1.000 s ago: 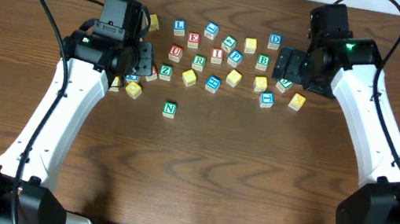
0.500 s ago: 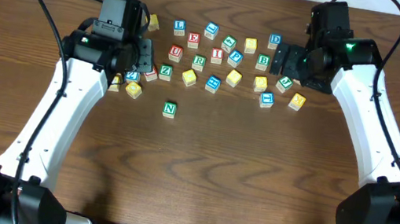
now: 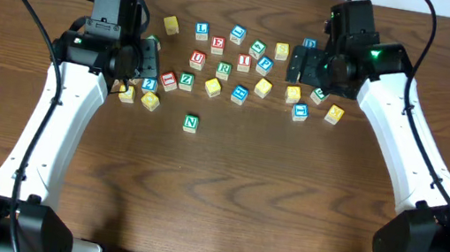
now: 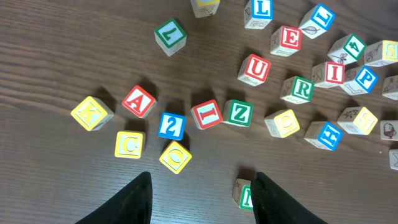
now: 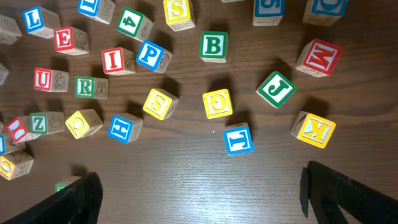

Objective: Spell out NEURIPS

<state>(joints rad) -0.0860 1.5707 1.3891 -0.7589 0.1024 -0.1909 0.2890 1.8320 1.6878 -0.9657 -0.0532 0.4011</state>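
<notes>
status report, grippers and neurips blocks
Both jaws open, empty: left gripper, right gripper. Green N cube alone, apart from the rest. Red E, red U, green R, red I, blue P unsorted among other cubes.

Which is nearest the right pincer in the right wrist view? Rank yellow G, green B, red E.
1. Yellow G, centre, just ahead of the open right pincer.
2. Green B, beyond it, top centre.
3. Red E, far upper left.

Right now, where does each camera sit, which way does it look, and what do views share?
Overhead: above the table, looking down at a slant; left arm and right arm show.
Left wrist: on its arm, facing down at cubes; left gripper at bottom edge.
Right wrist: likewise, right gripper at bottom corners.
All share the red U cube.
</notes>
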